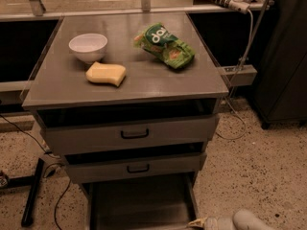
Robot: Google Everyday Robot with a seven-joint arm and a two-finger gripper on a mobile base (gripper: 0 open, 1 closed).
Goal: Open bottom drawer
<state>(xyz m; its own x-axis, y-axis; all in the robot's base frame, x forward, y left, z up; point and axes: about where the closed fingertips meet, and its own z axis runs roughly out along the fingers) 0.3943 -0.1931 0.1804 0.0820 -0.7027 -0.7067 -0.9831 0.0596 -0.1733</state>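
The grey cabinet shows two drawer fronts with black bar handles: the tall upper one (pixel 129 134) and the mid-sized one (pixel 136 168). Below them the bottom drawer (pixel 139 202) stands pulled out toward me. I see its dark inside from above, and its front panel and handle are cut off by the lower edge of the view. My gripper (pixel 201 222) is at the bottom edge, at the front right corner of this drawer, with its pale wrist (pixel 249 220) to the right of it.
On the cabinet top (pixel 201 80) lie a white bowl (pixel 88 46), a yellow sponge (pixel 106 74) and a green chip bag (pixel 164 45). Cables and a black stand foot (pixel 32 190) lie on the speckled floor at left. A power strip (pixel 238 74) and a dark cabinet (pixel 283 56) stand at right.
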